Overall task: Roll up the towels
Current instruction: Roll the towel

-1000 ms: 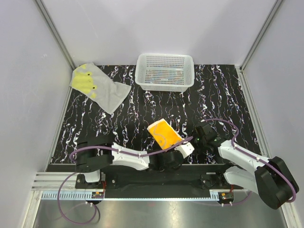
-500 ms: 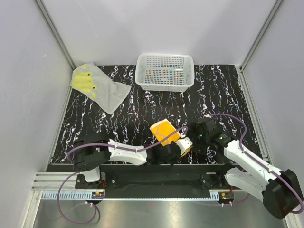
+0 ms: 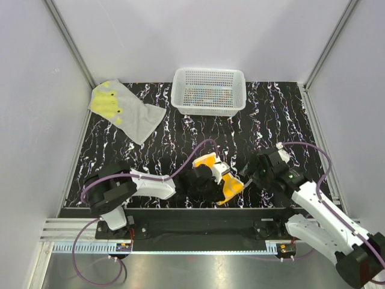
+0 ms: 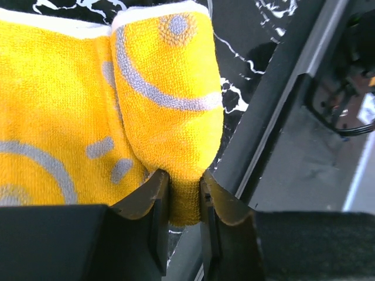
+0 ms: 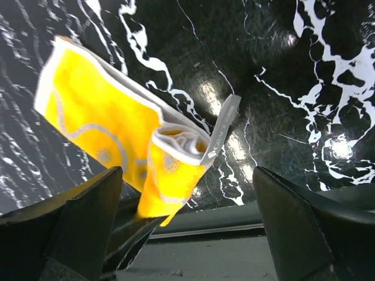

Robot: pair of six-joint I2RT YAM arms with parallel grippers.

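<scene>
Pinching orange towel (image 4: 164, 88) fold, left hand (image 4: 184, 193); overhead hides grip; right hand (image 5: 187, 234) spread wide.

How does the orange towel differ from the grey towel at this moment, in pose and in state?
The orange towel is folded over at the near middle; the grey towel lies spread out at the far left. The fingers of the left gripper pinch the orange towel; nothing touches the grey towel. The orange one has pale curved marks, the grey one yellow-green blotches. Both are small cloths.
</scene>
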